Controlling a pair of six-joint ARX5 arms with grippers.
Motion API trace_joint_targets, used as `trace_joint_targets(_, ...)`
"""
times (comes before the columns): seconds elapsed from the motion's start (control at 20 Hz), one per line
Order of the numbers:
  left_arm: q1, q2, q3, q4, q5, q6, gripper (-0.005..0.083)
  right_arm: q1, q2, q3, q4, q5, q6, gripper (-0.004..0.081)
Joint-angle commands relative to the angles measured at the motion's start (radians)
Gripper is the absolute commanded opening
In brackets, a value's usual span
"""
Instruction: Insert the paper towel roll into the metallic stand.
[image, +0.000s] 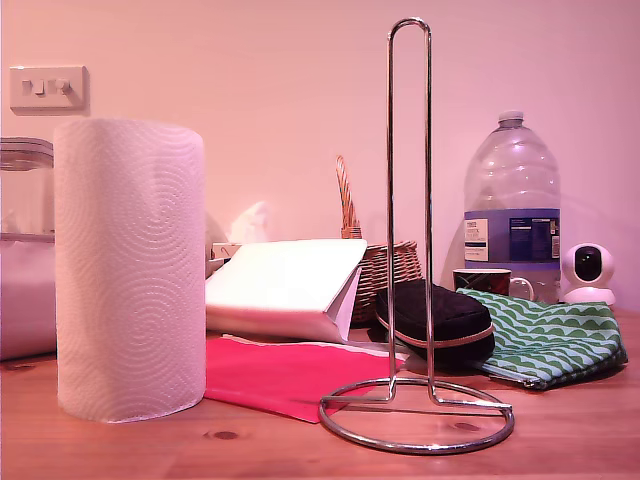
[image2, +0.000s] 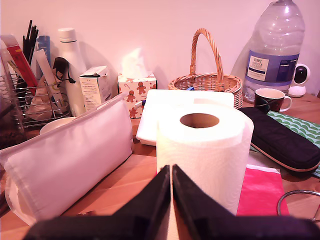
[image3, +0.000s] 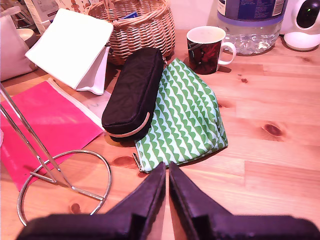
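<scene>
The paper towel roll (image: 130, 270) stands upright on the wooden table at the exterior view's left, white and embossed with swirls. In the first wrist view the paper towel roll (image2: 205, 150) shows its hollow core, just beyond my first gripper (image2: 171, 170), which is shut with nothing in it. The metallic stand (image: 410, 200) rises as a tall chrome loop from its ring base at the exterior view's middle. Its ring base (image3: 65, 185) lies beside my second gripper (image3: 167, 167), which is also shut and empty. Neither gripper shows in the exterior view.
Between roll and stand lie a pink sheet (image: 280, 375) and a folded white paper bag (image: 285, 285). Behind the stand are a black case (image: 435, 315), a green patterned pouch (image: 550, 340), a wicker basket (image3: 132, 25), a mug (image3: 205, 47), a water bottle (image: 512, 210) and a small camera (image: 588, 272).
</scene>
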Motion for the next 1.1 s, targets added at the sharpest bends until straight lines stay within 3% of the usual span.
trace_joint_targets(0.0, 0.003, -0.002, -0.021, -0.224, 0.038, -0.004, -0.0023, 0.004, 0.003, -0.009, -0.051, -0.003, 0.003, -0.0011)
trace_joint_targets(0.4, 0.003, -0.002, -0.021, -0.211, 0.04, -0.004, -0.0023, 0.004, 0.003, -0.009, -0.05, -0.004, 0.004, -0.0011)
trace_joint_targets(0.6, 0.003, -0.002, -0.016, -0.095, 0.117, 0.016, -0.0023, 0.004, 0.003, -0.009, -0.002, -0.114, 0.057, -0.0011)
trace_joint_targets(0.9, 0.003, 0.039, 0.057, -0.09, 0.255, 0.201, -0.0023, 0.01, 0.004, -0.003, 0.003, -0.29, 0.055, -0.0012)
trace_joint_targets(1.05, 0.002, 0.135, 0.161, -0.122, 0.322, 0.339, -0.0023, 0.037, 0.008, -0.003, -0.01, -0.319, 0.047, -0.0012)
